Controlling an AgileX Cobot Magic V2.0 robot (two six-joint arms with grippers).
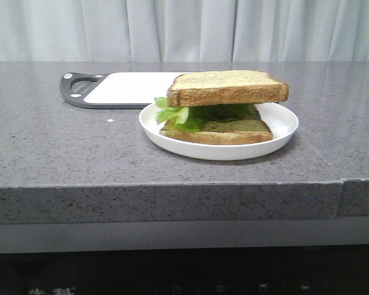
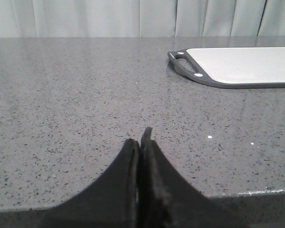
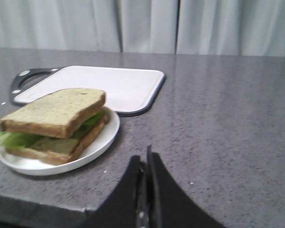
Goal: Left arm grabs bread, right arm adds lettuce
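A white plate (image 1: 281,126) holds a stacked sandwich. The thick bread slice (image 1: 227,88) lies on top, tilted a little, with the green ruffled lettuce (image 1: 178,114) under it and a thinner slice (image 1: 218,131) at the bottom. The right wrist view shows the same stack: the bread (image 3: 54,111), the lettuce (image 3: 12,139), the plate (image 3: 97,142). My left gripper (image 2: 141,140) is shut and empty, low over bare counter near its front edge. My right gripper (image 3: 145,159) is shut and empty, beside the plate and apart from it. Neither arm shows in the front view.
A white cutting board with a dark grey rim and handle (image 1: 120,88) lies behind the plate; it also shows in the left wrist view (image 2: 237,66) and the right wrist view (image 3: 99,85). Grey speckled counter, front edge near both grippers. A pale curtain hangs behind.
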